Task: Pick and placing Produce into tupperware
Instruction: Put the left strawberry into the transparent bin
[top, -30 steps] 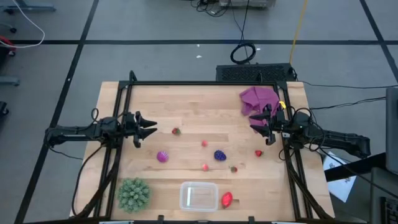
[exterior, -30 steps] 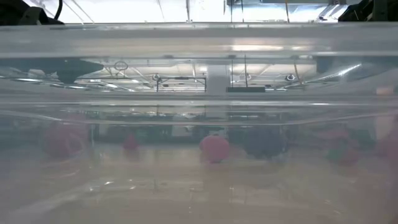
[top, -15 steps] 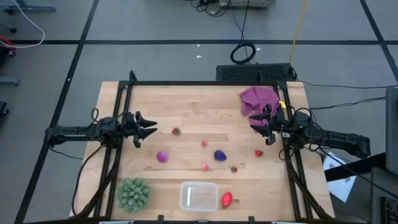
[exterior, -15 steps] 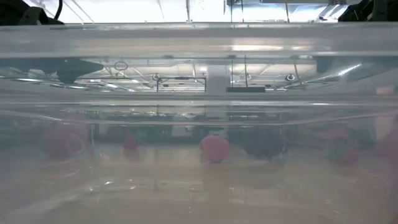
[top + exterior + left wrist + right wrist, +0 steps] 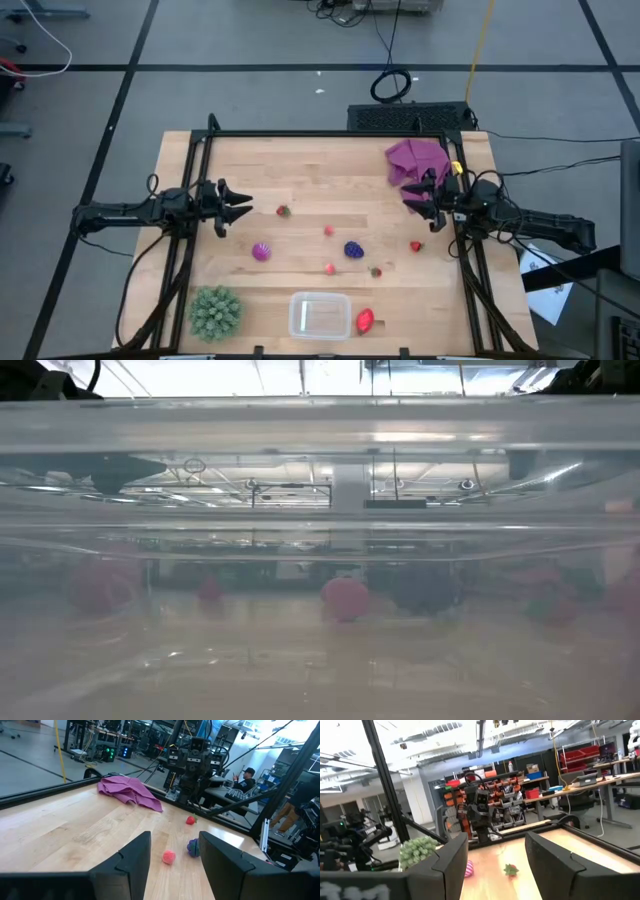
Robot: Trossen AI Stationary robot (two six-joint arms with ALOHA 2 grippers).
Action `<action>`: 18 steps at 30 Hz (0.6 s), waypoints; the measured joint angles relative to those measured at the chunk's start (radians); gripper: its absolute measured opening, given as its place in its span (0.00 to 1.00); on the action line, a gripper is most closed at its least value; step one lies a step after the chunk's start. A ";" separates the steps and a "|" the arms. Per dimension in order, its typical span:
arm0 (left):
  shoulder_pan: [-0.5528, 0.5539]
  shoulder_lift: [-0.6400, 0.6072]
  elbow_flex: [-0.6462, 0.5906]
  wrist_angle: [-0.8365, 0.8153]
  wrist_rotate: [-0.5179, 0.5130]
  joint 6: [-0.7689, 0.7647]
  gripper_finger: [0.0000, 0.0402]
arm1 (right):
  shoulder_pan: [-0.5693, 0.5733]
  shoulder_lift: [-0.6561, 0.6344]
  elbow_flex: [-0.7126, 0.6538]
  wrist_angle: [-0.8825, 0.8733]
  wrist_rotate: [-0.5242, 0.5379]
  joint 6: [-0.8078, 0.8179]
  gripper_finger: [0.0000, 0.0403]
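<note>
The produce lies scattered on the wooden table: a small strawberry (image 5: 283, 211), pink pieces (image 5: 328, 231) (image 5: 329, 268), a magenta ball (image 5: 261, 252), a purple grape bunch (image 5: 354, 249), a red piece (image 5: 416, 246), another small strawberry (image 5: 376, 271) and a larger strawberry (image 5: 365, 320). The clear tupperware (image 5: 320, 315) stands at the near edge, with no produce showing in it. My left gripper (image 5: 240, 208) hovers open at the table's left side, pointing level toward the right. My right gripper (image 5: 408, 198) hovers open at the right side, beside the purple cloth.
A spiky green ball (image 5: 215, 311) sits at the near left, beside the tupperware. A purple cloth (image 5: 415, 158) lies crumpled at the far right corner. A black frame (image 5: 330, 134) runs along the table's far and side edges. The low view looks through the tupperware's wall (image 5: 320, 480).
My right gripper has rolled a little about its own line while staying in place. Nothing on the table has moved.
</note>
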 joint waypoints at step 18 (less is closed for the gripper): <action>0.000 0.000 0.000 0.097 -0.184 0.130 0.43 | 0.000 0.000 0.000 0.109 0.000 -0.145 0.47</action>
